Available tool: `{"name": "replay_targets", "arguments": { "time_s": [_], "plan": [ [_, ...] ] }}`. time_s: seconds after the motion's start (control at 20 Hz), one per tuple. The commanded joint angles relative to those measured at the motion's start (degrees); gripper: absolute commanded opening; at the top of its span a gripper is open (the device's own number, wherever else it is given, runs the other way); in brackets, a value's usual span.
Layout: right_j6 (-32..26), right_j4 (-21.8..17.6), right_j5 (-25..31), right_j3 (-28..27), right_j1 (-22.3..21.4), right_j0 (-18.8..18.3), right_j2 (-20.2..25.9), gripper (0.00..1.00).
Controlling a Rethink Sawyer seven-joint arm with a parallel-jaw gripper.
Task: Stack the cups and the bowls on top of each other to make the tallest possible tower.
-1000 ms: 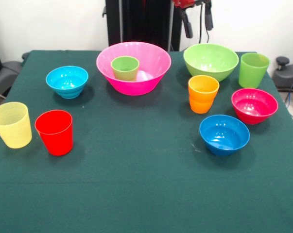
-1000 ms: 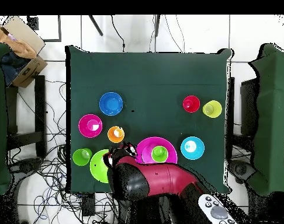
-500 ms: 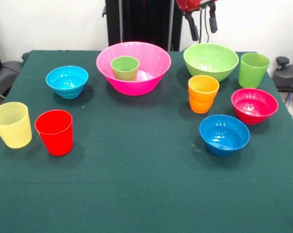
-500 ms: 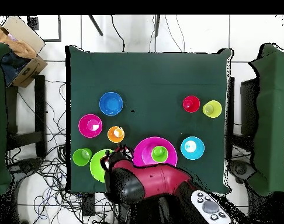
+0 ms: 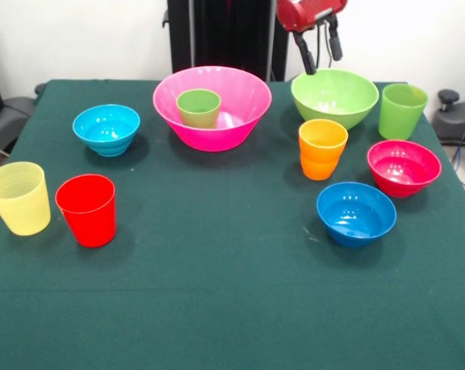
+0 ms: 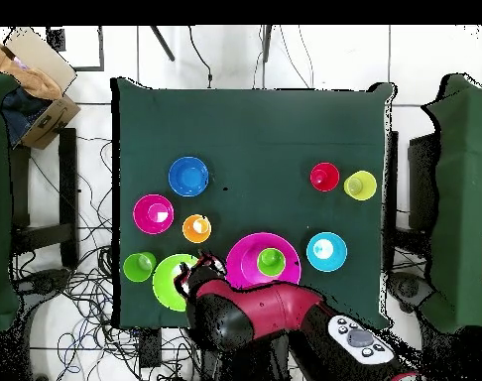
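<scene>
My gripper (image 5: 319, 52) is open and empty, hanging just above the far rim of the lime green bowl (image 5: 336, 99). In the overhead view the gripper (image 6: 193, 277) is over the right edge of that bowl (image 6: 166, 284). The large pink bowl (image 5: 217, 135) holds the small green cup (image 5: 198, 108) upright. The red cup (image 5: 86, 210) and pale yellow cup (image 5: 18, 198) stand at the front left. The orange cup (image 5: 322, 149) and the taller lime green cup (image 5: 402, 111) stand near the lime bowl.
The light blue bowl (image 5: 106, 129) sits left of the pink bowl. The magenta bowl (image 5: 403, 167) and darker blue bowl (image 5: 356, 213) sit at the right. A cardboard box (image 6: 32, 74) lies off the table, and cables run round it.
My gripper has come down and shifted a little toward the lime green bowl. More of the red wrist shows. The cups and bowls have not moved.
</scene>
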Motion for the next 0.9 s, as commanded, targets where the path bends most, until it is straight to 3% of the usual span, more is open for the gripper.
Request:
{"name": "replay_targets", "arguments": {
  "time_s": [0.05,0.3,0.55,0.9],
  "plan": [
    [5.56,-7.37,-2.83,-2.37,4.96,-2.71,1.25,1.0],
    [1.91,-6.03,10.83,-5.99,1.82,1.1,-3.83,1.0],
    [2.53,-6.44,10.15,-6.54,1.64,0.65,-3.25,1.0],
    [4.48,-8.39,6.05,-6.37,2.96,3.54,-5.96,1.0]
  ]
}}
